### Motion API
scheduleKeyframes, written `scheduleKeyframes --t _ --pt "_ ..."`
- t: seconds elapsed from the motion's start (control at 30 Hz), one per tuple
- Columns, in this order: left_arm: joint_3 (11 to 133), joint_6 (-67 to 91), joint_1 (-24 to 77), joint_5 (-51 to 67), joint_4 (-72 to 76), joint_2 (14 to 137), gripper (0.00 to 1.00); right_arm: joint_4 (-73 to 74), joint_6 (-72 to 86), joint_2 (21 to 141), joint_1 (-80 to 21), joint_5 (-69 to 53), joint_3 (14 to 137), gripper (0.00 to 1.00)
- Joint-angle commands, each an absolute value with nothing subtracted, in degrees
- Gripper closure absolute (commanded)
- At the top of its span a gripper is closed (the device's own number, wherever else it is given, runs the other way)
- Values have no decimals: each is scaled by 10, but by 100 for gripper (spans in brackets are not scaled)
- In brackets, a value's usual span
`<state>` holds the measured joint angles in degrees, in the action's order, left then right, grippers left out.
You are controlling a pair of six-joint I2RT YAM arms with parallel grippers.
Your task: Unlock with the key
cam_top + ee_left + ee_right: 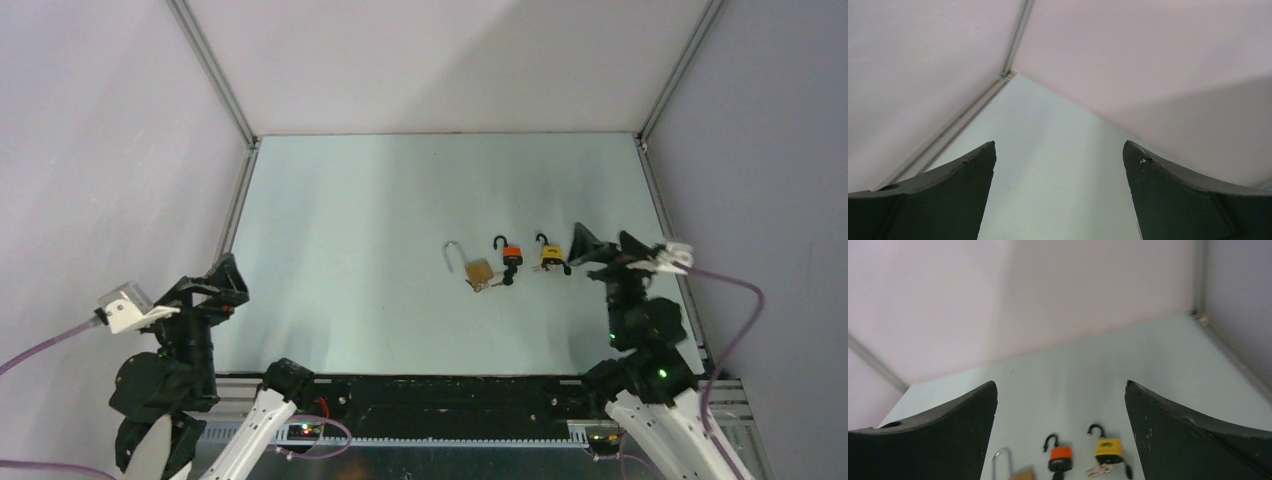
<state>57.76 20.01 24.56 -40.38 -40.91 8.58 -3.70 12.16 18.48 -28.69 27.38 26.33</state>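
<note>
With left gripper (1059, 146) and right gripper (1061, 385) both spread and empty, the brass padlock (479, 271), orange padlock (512, 253) and yellow padlock (549, 257) lie right of centre in the top view, probably rigid, dense and skid-prone on the table (380, 200), so clamp a body's flat sides and pinch the key (1097, 470) by its head.

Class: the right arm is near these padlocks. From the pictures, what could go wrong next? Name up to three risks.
1. The yellow padlock, orange padlock and brass padlock lie close together; the open right gripper could knock a neighbour.
2. The keys at the yellow padlock are small and flat on the table, so a pinch may slip.
3. The left gripper hangs far off, so a lock might spin unheld.
</note>
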Motion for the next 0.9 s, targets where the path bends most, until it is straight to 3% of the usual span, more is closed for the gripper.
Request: scheduleKeyframes --t 0.0,0.2,0.87 --pt "596 136 242 -481 -408 89 0 155 15 64 -285 402 317 0" --pt "582 139 242 -501 -407 105 0 236 -13 -34 -285 462 337 1" --pt "540 196 242 -473 -396 132 0 269 21 -53 -277 492 329 0"
